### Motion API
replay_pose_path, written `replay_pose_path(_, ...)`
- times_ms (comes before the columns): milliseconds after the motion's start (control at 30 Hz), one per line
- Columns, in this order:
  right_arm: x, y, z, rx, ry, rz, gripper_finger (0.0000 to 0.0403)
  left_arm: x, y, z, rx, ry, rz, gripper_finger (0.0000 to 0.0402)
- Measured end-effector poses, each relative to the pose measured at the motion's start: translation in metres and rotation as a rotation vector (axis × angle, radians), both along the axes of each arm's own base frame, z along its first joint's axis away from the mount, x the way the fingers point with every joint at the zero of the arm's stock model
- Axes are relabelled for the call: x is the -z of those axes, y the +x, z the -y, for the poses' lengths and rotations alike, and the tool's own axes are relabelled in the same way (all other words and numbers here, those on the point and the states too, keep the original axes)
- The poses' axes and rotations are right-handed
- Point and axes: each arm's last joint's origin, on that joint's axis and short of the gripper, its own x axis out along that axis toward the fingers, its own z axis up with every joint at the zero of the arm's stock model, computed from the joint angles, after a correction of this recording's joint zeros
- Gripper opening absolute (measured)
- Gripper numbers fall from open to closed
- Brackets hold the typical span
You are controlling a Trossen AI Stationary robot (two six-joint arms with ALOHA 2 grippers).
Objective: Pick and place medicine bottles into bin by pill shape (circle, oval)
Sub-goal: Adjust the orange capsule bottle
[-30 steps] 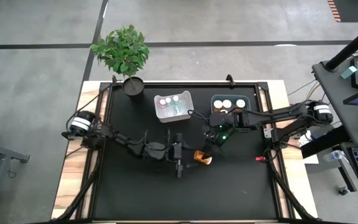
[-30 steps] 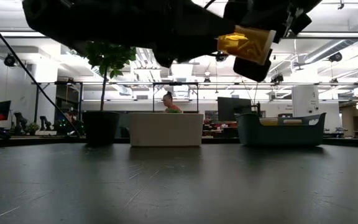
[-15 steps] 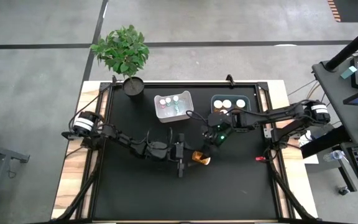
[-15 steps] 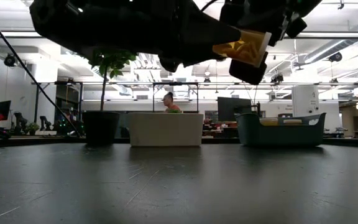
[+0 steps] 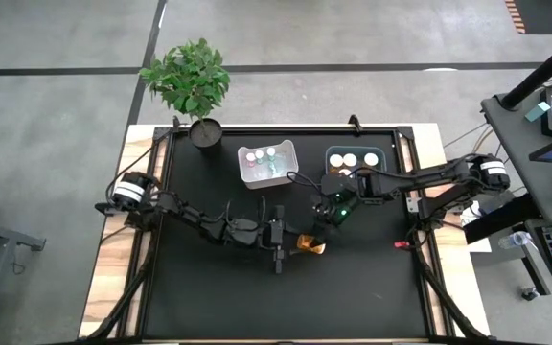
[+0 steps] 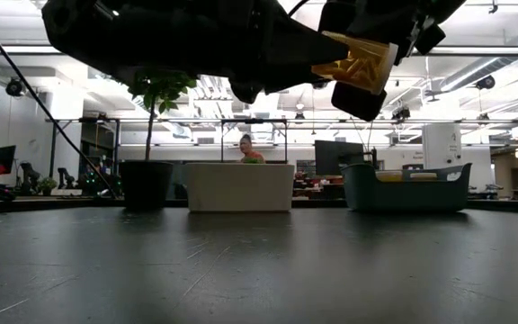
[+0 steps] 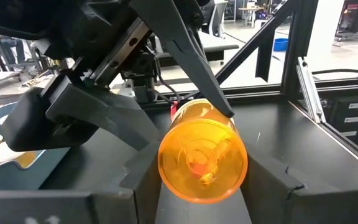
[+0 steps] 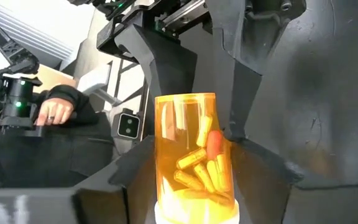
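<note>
Potted plant (image 5: 192, 84) stood at the table's far left corner, well clear of the work. Left gripper (image 5: 286, 241) reached in over the middle of the black table (image 5: 199, 287), fingers clenched on the base end of an amber medicine bottle (image 5: 309, 243); seen through the left wrist camera as the bottle (image 7: 202, 160) end-on between that arm's own two fingers. Lifted clear of the tabletop in the low view, the bottle (image 6: 353, 65) tilted, white cap toward the right. Right gripper (image 5: 322, 230) met the same bottle from the other side, fingers closed about its capped end; in the right wrist camera the amber body (image 8: 193, 154) sat between that arm's fingers with yellow oblong pills and one orange-red one inside. Farther back, white bin (image 5: 265, 164) and dark bin (image 5: 357, 156) sat side by side near the far edge, white-capped bottles in each. Small red object (image 5: 402, 243) lay alone by the table's right edge.
</note>
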Motion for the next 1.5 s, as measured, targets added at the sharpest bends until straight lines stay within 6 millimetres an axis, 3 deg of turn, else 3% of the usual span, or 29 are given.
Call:
replay_pose_path(200,-0.008,-0.003,0.007,0.022,-0.013,0.041,0.024,-0.001,-0.005,0.002,-0.01,-0.007,0.066,0.0161)
replay_pose_path(400,-0.032,-0.017,0.011,0.059,-0.08,0.151,0.0281,-0.006,-0.013,0.008,0.016,0.012,0.171,0.016)
replay_pose_path(567,-0.058,-0.036,0.005,0.133,-0.269,0.313,0.0289,-0.009,-0.025,0.009,0.0,0.002,0.29,0.0159)
replay_pose_path(700,-0.069,-0.053,-0.014,0.156,-0.474,0.461,0.0282,-0.012,-0.037,0.006,-0.001,-0.03,0.394,0.0159)
replay_pose_path(900,-0.073,-0.062,-0.048,0.176,-0.674,0.671,0.0271,-0.013,-0.045,0.003,-0.008,-0.043,0.424,0.0159)
replay_pose_path(1033,-0.066,-0.058,-0.065,0.165,-0.776,0.702,0.027,-0.018,-0.045,0.003,-0.028,-0.053,0.441,0.0159)
replay_pose_path(1233,-0.057,-0.053,-0.084,0.158,-0.93,0.718,0.0271,-0.031,-0.047,0.002,-0.033,-0.066,0.479,0.0159)
replay_pose_path(1500,-0.052,-0.043,-0.094,0.254,-1.031,0.75,0.0267,-0.031,-0.047,0.002,-0.034,-0.065,0.478,0.0159)
